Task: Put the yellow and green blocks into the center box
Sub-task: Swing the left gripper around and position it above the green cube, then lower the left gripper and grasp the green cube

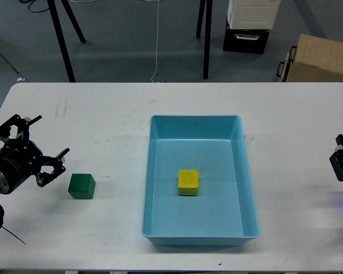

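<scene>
The yellow block point(188, 182) lies inside the light blue tray point(154, 188), near its middle. The dark green block point(82, 186) sits on the white table, left of the tray. My left gripper point(30, 149) is open and empty, just left of the green block and a little apart from it. My right gripper point(342, 164) shows only partly at the right edge, dark and small; its fingers cannot be told apart.
Beyond the table's far edge stand black tripod legs point(62, 40), a black-and-white crate point(248, 25) and a brown wooden cabinet point(319, 58). The white table point(103, 114) is bare around the tray but for the green block.
</scene>
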Motion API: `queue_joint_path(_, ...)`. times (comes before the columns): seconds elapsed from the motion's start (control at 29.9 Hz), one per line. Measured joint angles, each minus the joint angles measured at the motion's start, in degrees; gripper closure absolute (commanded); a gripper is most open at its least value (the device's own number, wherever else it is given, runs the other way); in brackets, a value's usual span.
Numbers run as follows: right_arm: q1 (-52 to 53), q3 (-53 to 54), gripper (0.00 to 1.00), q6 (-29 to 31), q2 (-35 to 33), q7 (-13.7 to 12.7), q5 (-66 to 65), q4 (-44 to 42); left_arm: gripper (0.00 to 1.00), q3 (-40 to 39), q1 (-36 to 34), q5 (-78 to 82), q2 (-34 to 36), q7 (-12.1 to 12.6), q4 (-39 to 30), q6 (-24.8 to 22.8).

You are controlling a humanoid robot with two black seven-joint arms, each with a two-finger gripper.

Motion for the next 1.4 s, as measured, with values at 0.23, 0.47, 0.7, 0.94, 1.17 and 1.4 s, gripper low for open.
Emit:
queue_joint_path(0.23,0.4,-0.08,0.05,0.0,0.22,0.0,-0.1,0.27,0.0,22.7,-21.05,0.03,10.6,0.64,0.68,-2.56)
queue_joint_path(0.47,0.78,-0.4,0.05,0.0,3.29,0.12,-0.11,0.85,0.0,60.05,-56.43,0.17,5.64,1.21,8.47,-7.41)
queue_joint_path(0.7,0.34,-0.14,0.05,0.0,3.61,0.16,-0.11,0.73,0.0,88.79,-82.12,2.28,-3.46,1.37,9.86,-10.52)
queue_joint_path(0.94,0.2,-0.14,0.05,0.0,3.83,0.16,-0.1,0.59,0.0,106.36,-92.87,13.97,-7.99,1.38,6.14,-14.65)
queue_joint_path(1.17,0.16,-0.24,0.05,0.0,3.88,0.08,-0.1,0.4,0.0,114.05,-93.09,19.51,-8.85,1.28,3.01,-16.08)
queue_joint_path(1.4,0.03,-0.45,0.05,0.0,3.88,0.07,-0.59,0.33,0.0,114.61,-89.99,21.04,-11.55,1.19,5.97,-15.96)
